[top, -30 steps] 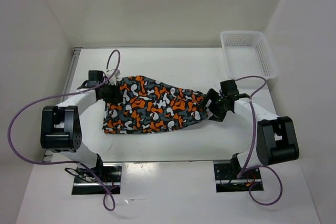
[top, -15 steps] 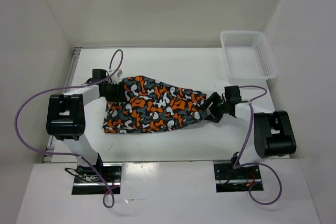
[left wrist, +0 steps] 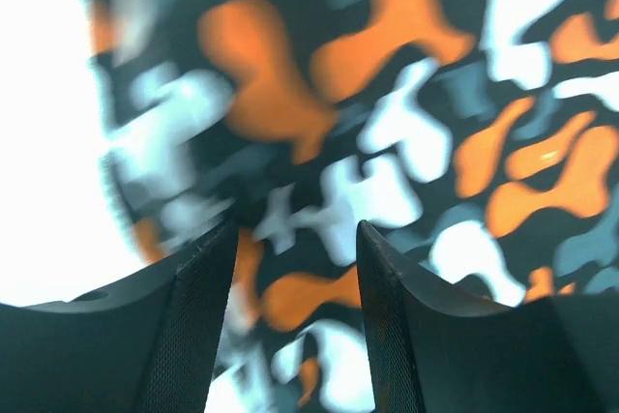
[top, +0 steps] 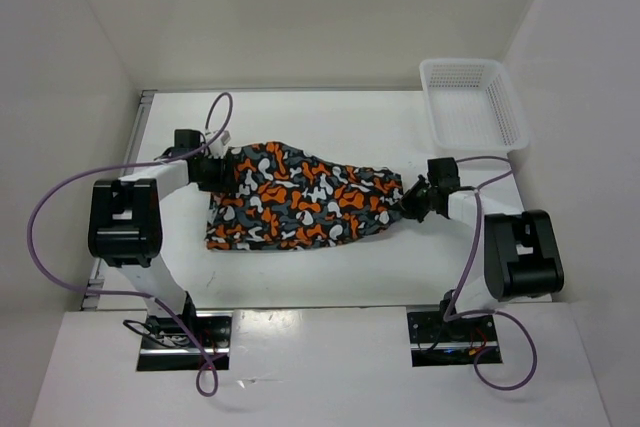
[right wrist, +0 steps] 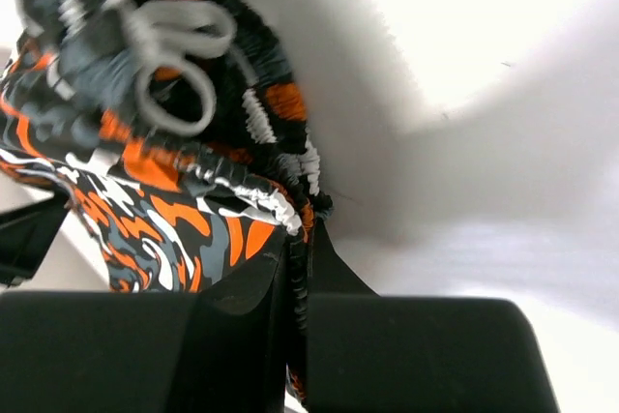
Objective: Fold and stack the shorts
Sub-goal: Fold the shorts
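The shorts (top: pixel 300 197), printed in orange, white, grey and black, lie spread across the middle of the table. My left gripper (top: pixel 218 173) sits over their upper left corner. In the left wrist view it (left wrist: pixel 295 239) is open, with the printed fabric (left wrist: pixel 387 142) lying flat under the gap. My right gripper (top: pixel 410 202) is at the shorts' right end. In the right wrist view it (right wrist: pixel 302 268) is shut on the gathered elastic waistband (right wrist: pixel 280 205), and a white drawstring loop (right wrist: pixel 164 55) shows above.
A white mesh basket (top: pixel 470 102) stands at the back right corner of the table, just behind the right arm. Purple cables loop beside both arms. White walls enclose the table on three sides.
My right gripper has closed on the waistband at the right end. My left gripper has opened over the left corner. The shorts have shifted slightly to the right.
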Robot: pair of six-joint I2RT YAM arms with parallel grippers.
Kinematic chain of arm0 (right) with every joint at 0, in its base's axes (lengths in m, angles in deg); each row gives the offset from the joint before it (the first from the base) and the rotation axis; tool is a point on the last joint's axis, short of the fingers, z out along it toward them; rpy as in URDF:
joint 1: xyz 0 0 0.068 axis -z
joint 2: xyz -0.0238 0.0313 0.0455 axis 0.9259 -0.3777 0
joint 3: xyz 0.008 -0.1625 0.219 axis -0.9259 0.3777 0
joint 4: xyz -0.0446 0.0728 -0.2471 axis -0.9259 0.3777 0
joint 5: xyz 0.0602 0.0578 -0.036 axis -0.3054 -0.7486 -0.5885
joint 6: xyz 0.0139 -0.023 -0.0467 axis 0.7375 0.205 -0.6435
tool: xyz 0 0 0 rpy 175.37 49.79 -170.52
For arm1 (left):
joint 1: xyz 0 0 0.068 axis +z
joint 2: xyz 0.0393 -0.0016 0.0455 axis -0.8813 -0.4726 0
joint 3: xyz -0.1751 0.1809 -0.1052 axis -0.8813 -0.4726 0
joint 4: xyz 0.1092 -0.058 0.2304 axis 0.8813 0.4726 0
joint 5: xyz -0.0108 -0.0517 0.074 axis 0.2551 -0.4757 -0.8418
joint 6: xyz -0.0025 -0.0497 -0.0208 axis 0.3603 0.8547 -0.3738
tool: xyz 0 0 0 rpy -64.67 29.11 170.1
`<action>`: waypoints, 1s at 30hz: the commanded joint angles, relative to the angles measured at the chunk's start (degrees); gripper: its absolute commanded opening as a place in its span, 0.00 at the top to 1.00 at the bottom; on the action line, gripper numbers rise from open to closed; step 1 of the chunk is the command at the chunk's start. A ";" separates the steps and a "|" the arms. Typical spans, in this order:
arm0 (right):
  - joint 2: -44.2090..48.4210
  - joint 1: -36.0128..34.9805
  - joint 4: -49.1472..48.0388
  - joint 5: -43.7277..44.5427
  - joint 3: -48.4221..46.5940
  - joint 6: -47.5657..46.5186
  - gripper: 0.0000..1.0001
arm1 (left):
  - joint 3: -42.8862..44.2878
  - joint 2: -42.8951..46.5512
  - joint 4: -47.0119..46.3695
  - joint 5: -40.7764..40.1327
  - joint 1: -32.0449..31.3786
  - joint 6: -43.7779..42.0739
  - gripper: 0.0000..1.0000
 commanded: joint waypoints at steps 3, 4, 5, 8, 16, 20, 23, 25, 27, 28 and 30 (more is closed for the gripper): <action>7.08 0.30 13.49 9.31 -4.98 -2.93 1.00 | 0.14 3.50 1.30 -1.91 2.75 -0.32 0.40; 7.79 0.30 14.83 10.88 -5.85 -3.45 1.00 | 0.14 3.50 1.30 -1.91 2.75 -0.32 0.40; 9.45 0.30 16.06 11.51 -6.55 -3.46 1.00 | -0.55 3.50 1.30 -1.91 2.75 -0.32 0.40; 13.50 0.30 19.67 13.97 -7.79 -4.68 1.00 | -1.87 2.97 -0.54 -1.91 2.14 -0.32 0.40; 13.43 -4.96 25.63 17.04 -20.43 -9.88 1.00 | -3.81 -1.86 -7.04 1.69 -0.41 -0.32 0.53; 8.07 -15.24 29.24 23.89 -30.09 -10.49 1.00 | -3.29 -1.86 -7.58 1.70 -2.70 -0.32 0.61; 2.71 -22.63 31.27 26.10 -36.87 -10.49 1.00 | -2.76 -1.34 -7.58 1.70 -3.31 -0.32 0.63; -0.88 -27.44 31.80 28.21 -41.00 -9.79 1.00 | -2.76 -1.34 -6.96 1.70 -3.32 -0.32 0.67; -3.27 -30.27 32.32 29.35 -44.94 -9.26 1.00 | -3.28 -1.34 -6.96 2.31 -3.84 -0.32 0.68; -5.80 -32.90 32.33 29.88 -46.27 -9.26 1.00 | -3.28 -1.34 -6.96 2.31 -3.84 -0.32 0.69; -8.54 -35.37 33.03 30.41 -50.93 -9.26 1.00 | -3.28 -1.34 -6.96 2.31 -3.84 -0.32 0.69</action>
